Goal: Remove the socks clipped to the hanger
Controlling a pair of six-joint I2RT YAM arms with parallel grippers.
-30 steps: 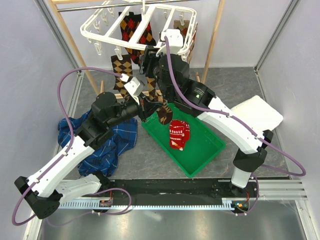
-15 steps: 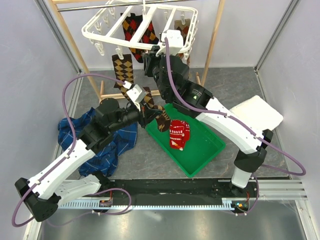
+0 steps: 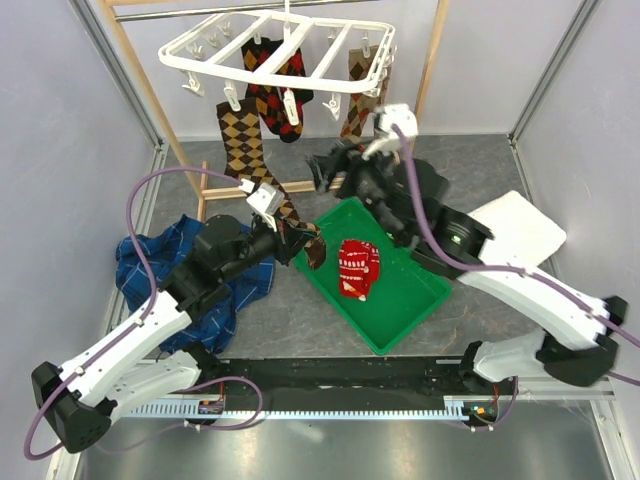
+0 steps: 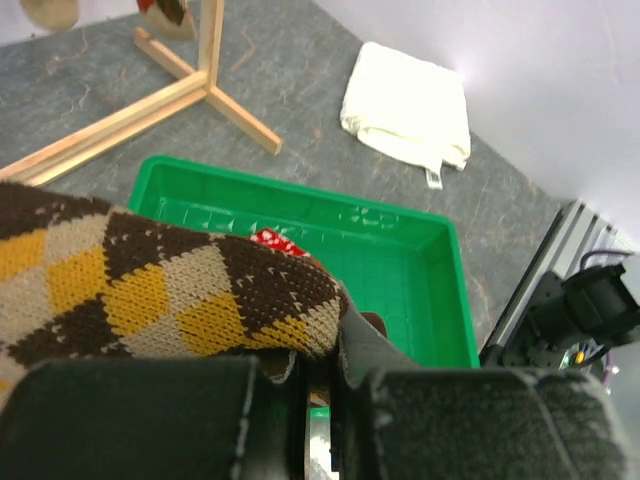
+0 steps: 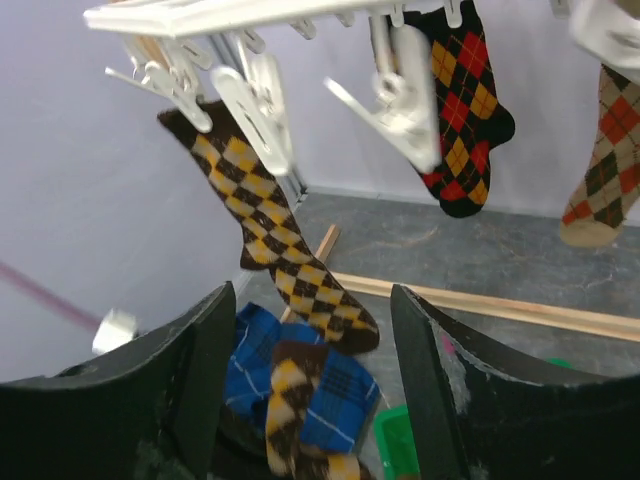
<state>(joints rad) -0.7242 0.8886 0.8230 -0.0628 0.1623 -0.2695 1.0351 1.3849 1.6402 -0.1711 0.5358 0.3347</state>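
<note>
The white hanger (image 3: pixel 280 48) hangs from the rack's rail, with a brown-and-tan argyle sock (image 3: pixel 240 140), a black-red-yellow sock (image 3: pixel 278 95) and a tan-and-red sock (image 3: pixel 360 100) clipped to it. My left gripper (image 3: pixel 300 242) is shut on another brown-and-tan sock (image 3: pixel 296 222), which is free of the clips and held at the near left edge of the green tray (image 3: pixel 405 300). In the left wrist view that sock (image 4: pixel 150 290) drapes over the shut jaws. The red festive sock (image 3: pixel 358 268) lies in the tray. My right gripper (image 3: pixel 325 172) is open and empty below the hanger (image 5: pixel 230 15).
The wooden rack (image 3: pixel 140 80) stands at the back, its foot (image 4: pixel 200 90) on the grey table. A blue plaid cloth (image 3: pixel 225 285) lies at the left under my left arm. A white folded cloth (image 3: pixel 515 225) lies at the right, beyond the tray.
My left gripper pulled the brown-and-tan sock down and off the hanger, toward the tray. My right gripper drew back from the hanger, down and to the right. The hanger swung back.
</note>
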